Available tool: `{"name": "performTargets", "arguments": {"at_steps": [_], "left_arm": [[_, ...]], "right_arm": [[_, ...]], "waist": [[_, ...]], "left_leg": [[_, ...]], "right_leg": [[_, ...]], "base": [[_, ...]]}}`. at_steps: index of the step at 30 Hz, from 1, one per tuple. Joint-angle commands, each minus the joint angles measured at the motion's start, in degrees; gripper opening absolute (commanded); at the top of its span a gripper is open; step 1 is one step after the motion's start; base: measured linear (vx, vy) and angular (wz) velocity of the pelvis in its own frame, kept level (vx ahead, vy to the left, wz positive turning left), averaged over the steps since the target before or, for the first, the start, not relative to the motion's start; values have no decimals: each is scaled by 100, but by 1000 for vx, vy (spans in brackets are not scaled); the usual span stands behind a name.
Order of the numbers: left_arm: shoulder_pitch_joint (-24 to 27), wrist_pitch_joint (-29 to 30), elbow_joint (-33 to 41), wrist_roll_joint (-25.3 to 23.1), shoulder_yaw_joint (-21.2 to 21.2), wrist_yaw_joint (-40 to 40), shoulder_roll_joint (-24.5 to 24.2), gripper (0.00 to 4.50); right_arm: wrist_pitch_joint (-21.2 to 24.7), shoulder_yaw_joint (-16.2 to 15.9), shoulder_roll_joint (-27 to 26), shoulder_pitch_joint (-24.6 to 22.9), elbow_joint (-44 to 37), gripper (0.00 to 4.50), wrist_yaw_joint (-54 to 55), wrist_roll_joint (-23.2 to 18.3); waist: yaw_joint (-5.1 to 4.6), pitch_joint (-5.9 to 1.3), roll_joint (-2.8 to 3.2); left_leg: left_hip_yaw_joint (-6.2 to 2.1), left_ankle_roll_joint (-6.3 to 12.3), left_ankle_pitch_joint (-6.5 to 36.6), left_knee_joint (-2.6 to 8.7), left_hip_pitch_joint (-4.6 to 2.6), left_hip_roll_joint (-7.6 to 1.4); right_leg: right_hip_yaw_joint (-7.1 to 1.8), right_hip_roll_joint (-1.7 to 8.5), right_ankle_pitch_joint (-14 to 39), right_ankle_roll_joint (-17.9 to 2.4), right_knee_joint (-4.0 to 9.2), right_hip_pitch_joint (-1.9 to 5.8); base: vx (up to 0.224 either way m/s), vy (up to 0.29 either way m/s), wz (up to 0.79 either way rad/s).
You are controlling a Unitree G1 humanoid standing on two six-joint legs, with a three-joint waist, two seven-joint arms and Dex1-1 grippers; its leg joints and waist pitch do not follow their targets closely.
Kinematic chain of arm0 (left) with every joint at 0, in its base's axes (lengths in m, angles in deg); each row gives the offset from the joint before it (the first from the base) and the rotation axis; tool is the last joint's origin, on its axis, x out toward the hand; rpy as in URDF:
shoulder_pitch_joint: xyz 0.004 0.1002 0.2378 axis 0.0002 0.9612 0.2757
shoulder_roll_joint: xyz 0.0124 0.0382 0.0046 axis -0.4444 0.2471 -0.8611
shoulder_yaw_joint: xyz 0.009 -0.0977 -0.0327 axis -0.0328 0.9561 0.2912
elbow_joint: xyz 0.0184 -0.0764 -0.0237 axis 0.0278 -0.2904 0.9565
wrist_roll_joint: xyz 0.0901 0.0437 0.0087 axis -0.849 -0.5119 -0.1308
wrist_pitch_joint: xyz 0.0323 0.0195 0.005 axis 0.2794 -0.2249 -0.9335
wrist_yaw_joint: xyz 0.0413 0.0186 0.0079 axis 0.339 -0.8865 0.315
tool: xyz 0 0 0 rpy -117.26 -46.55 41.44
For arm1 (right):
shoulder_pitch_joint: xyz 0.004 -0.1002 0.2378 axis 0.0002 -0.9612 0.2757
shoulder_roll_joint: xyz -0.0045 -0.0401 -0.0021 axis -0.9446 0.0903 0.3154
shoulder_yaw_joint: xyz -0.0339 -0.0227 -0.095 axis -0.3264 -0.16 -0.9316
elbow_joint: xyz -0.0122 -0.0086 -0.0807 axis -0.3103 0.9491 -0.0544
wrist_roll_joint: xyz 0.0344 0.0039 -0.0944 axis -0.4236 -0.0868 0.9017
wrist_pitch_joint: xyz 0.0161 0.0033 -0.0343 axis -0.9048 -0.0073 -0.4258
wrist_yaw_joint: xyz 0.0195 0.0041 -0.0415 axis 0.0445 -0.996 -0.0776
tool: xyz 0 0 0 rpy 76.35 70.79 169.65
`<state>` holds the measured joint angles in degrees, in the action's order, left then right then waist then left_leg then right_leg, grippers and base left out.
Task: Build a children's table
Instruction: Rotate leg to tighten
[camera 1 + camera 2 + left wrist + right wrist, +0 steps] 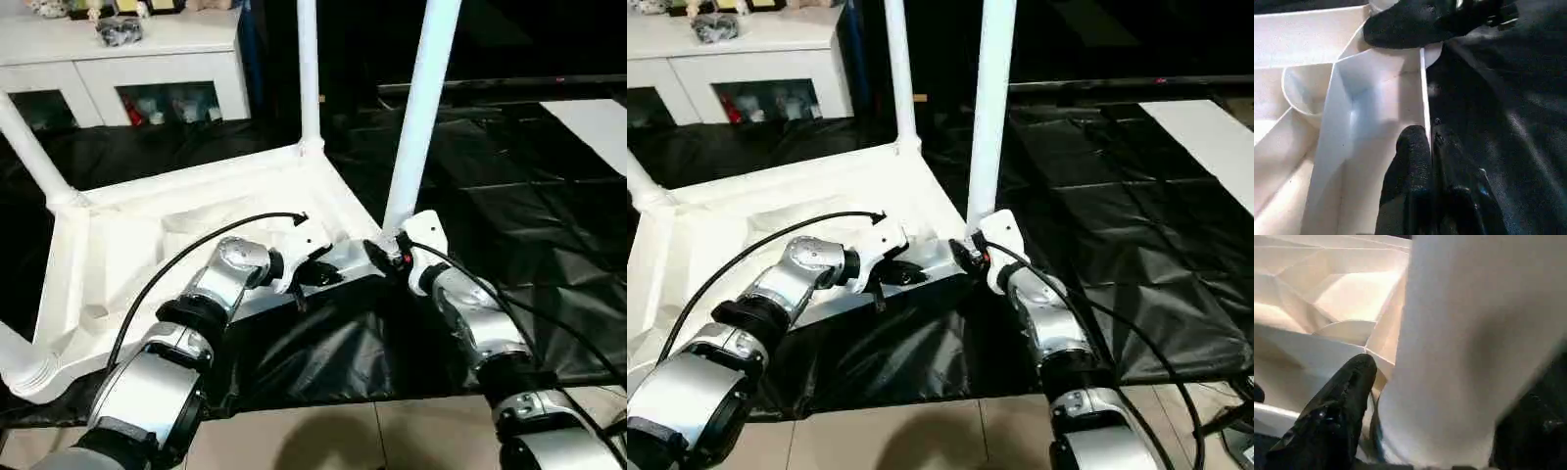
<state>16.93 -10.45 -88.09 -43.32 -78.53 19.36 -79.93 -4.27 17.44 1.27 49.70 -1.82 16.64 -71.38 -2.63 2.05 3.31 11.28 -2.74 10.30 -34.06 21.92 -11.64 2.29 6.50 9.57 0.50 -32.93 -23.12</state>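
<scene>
The children's table lies upside down on a black sheet, its ribbed white tabletop (196, 211) facing up. Several white legs stand in the corner sockets: one at the far corner (308, 69), one at the left (34, 152), and the near right leg (421, 108). My left gripper (309, 269) is shut on the tabletop's thin near rim (1422, 88), one finger (1410, 156) on each side of the wall. My right gripper (384, 253) straddles the base of the near right leg (1464, 347). Its fingers (1337, 406) stand open, with a narrow gap to the tube.
A white cabinet with glass doors (127, 59) stands at the back left. The black sheet (509, 176) covers the floor to the right, with a white panel (598, 122) at the far right. Tiled floor (323, 436) shows at the near edge.
</scene>
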Motion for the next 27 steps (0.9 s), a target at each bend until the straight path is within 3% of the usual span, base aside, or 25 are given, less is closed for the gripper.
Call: {"name": "performTargets", "arguments": {"at_steps": [1,2,4,6,8,12,13,15,18,27], "left_arm": [[103,-307,154,26,-256,439,157,0],[107,-330,158,28,-254,454,147,0],[171,-559,183,68,-285,995,-211,0],[183,-594,169,105,-278,1271,-386,0],[185,-656,153,112,-289,1425,-468,0],[151,-789,38,109,-273,1806,-716,0],[143,-800,17,133,-252,1919,-776,0],[131,-811,-15,176,-241,2129,-869,0],[104,-893,-71,182,-270,2272,-956,0],[28,-995,-173,175,-275,2437,-984,0]], "right_arm": [[-169,-193,-26,0,-99,389,-476,-35],[-169,-184,-15,-4,-100,389,-527,-61],[-101,-211,449,-220,-426,389,-1755,-465],[-28,-267,683,-315,-595,389,-2333,-609],[-36,-318,794,-357,-685,389,-2608,-652],[-70,-455,1115,-407,-864,389,-3434,-801],[-68,-474,1167,-385,-870,389,-3624,-851],[31,-527,1231,-337,-889,373,-3977,-942],[49,-686,1286,-272,-869,353,-4286,-887],[28,-805,1222,-196,-824,278,-4515,-841]], "waist": [[-14,-351,-54],[6,-348,-58],[27,-369,-64],[94,-384,-51],[190,-376,-56],[269,-343,-50],[267,-338,-100],[302,-333,-74],[299,-334,-107],[320,-337,-101]], "left_leg": [[-51,237,2231,473,-108,-79],[-35,350,2057,456,-90,-84],[-32,542,1807,435,-49,-82],[-12,732,1416,399,-43,-99],[13,815,1211,381,-54,-117],[16,653,1413,416,-88,-137],[17,631,1430,420,-76,-137],[11,559,1533,436,-90,-139],[9,522,1534,437,-85,-139],[15,559,1350,420,-86,-134]], "right_leg": [[-58,78,1613,-1308,436,159],[-58,78,1263,-1444,400,180],[-43,83,912,-1532,351,257],[-21,69,410,-1652,288,289],[-26,88,277,-1735,257,281],[-38,90,817,-1696,291,257],[-44,88,884,-1674,297,264],[-54,91,1065,-1649,300,248],[-56,91,992,-1659,290,244],[-61,103,894,-1683,273,250]], "base": [[0,0,0],[0,0,0],[0,0,0],[25,-2,1],[0,0,0],[0,0,0],[0,0,0],[0,0,0],[0,0,0],[0,0,0]]}}
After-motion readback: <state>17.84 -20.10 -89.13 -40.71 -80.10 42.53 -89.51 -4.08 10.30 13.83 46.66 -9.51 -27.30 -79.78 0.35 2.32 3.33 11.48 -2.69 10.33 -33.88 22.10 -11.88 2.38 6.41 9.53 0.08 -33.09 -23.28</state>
